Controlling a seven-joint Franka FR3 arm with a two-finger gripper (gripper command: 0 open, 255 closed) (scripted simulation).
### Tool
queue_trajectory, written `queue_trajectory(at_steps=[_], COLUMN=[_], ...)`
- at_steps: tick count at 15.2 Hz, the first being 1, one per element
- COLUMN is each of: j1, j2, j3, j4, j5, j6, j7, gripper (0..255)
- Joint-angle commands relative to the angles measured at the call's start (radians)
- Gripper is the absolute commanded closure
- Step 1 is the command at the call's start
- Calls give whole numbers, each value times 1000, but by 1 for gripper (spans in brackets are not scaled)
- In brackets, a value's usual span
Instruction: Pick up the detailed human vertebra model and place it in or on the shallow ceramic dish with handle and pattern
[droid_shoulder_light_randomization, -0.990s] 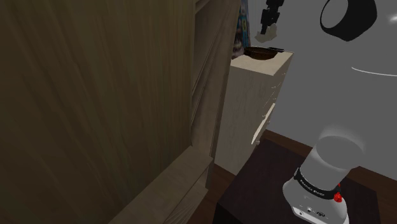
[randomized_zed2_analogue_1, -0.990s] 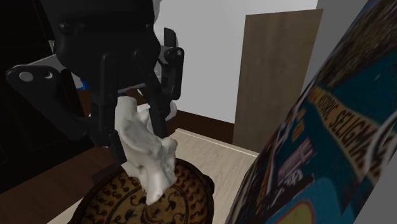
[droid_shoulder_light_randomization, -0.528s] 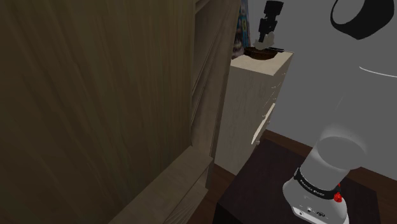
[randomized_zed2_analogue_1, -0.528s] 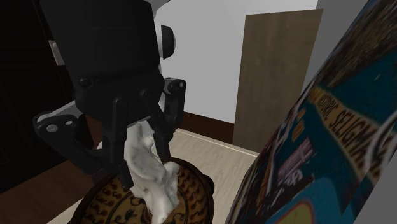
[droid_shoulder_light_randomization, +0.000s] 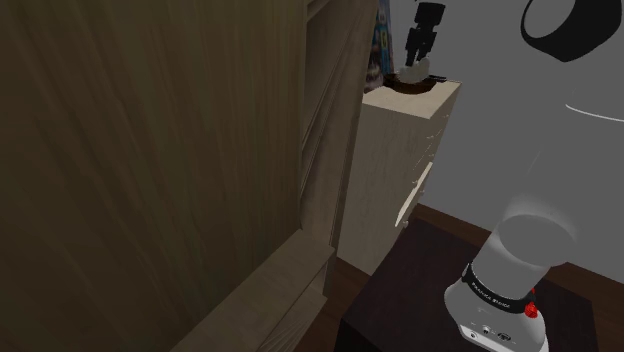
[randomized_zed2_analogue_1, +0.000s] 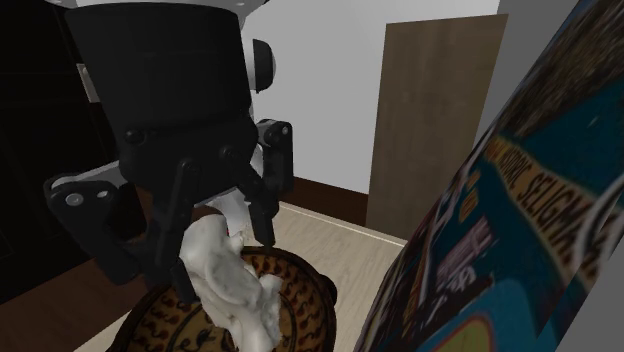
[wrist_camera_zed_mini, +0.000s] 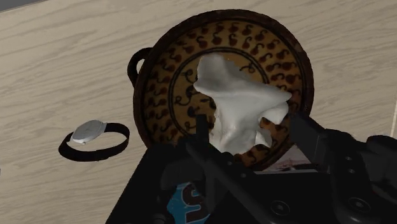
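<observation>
Watch (wrist_camera_zed_mini: 88, 131) beside dish (wrist_camera_zed_mini: 170, 71) handle — open cabinet top (wrist_camera_zed_mini: 70, 57) beyond it.

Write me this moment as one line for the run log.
stage: placing | hand: open, above dish | vertebra model: white, lying in dish | dish: brown patterned, on pale cabinet top
</observation>
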Motion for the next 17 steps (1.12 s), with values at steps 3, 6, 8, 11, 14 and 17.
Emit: queue_trajectory(at_steps=[3, 6, 8, 11, 14, 17], j1=[0, -8, -30, -45, -45, -45], j2=[0, 21, 75, 101, 101, 101], j3=[0, -6, -19, -23, -23, -23], j4=[0, 59, 191, 251, 251, 251], j5=[0, 12, 45, 62, 62, 62], j6=[0, -41, -131, -170, -170, -169], j7=[0, -7, -24, -31, -31, -31], gripper=[0, 0, 0, 0, 0, 0])
